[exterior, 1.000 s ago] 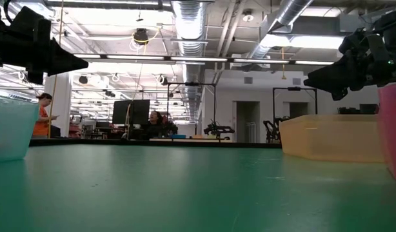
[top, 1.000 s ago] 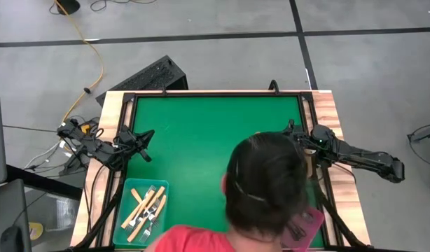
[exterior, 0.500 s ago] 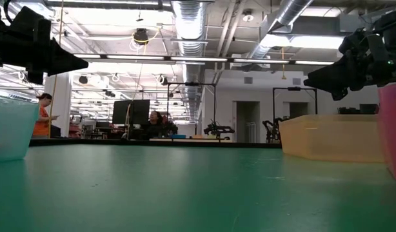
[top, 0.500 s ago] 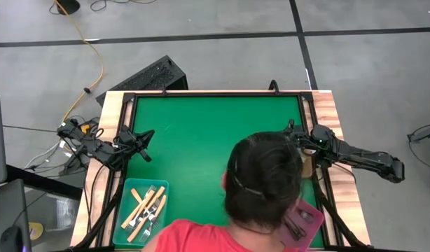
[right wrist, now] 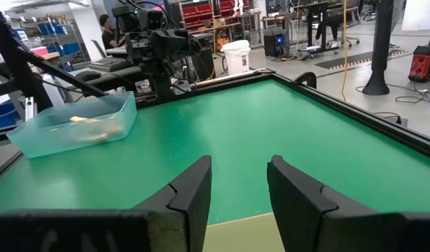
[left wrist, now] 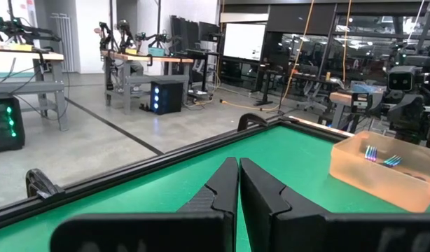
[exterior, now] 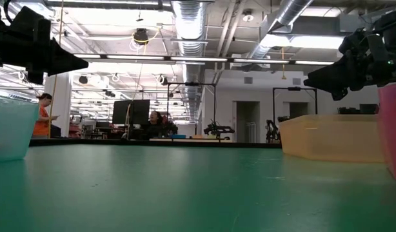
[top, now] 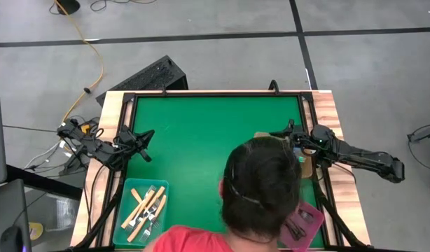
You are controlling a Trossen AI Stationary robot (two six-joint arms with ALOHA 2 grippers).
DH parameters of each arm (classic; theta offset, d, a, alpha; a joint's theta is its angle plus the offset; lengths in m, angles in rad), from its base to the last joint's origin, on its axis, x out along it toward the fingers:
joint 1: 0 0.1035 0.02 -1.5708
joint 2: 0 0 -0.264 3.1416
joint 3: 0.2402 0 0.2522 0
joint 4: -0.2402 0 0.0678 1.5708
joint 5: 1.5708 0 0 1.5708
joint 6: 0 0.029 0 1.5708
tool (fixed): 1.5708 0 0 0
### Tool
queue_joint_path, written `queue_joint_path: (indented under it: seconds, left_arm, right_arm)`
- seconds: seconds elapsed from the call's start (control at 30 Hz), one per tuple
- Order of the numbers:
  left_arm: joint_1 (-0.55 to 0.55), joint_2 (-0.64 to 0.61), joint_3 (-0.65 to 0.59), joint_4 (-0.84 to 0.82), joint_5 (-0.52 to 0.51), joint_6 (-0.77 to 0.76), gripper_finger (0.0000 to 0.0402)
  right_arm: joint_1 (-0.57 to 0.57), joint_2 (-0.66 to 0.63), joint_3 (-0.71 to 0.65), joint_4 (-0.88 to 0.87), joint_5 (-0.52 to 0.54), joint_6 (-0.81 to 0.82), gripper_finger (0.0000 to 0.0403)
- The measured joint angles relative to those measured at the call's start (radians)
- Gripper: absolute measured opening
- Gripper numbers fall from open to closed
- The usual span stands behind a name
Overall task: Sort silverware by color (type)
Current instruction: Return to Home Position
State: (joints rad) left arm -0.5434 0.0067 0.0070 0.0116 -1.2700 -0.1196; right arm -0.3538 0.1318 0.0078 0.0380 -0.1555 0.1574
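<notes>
Green mat [top: 201, 133], wide centre | left gripper [left wrist: 238, 162] closed, left edge | right gripper [right wrist: 239, 164] parted, right edge

You get bright, even overhead light on the green table [top: 201, 140] with only faint shadows, a pale sheen across it in the right wrist view, and, in the low view, glaring white ceiling lights [exterior: 191, 19] that turn the left gripper [exterior: 80, 63] and right gripper [exterior: 310, 80] into black silhouettes.
</notes>
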Motion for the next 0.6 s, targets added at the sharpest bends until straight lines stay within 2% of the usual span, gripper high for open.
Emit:
queue_joint_path:
  seconds: [0.6]
  left_arm:
    - [0.0,0.0,0.0,0.001,0.006,0.045,0.0]
  right_arm:
    - [0.0,0.0,0.0,0.0,0.0,0.0,0.0161]
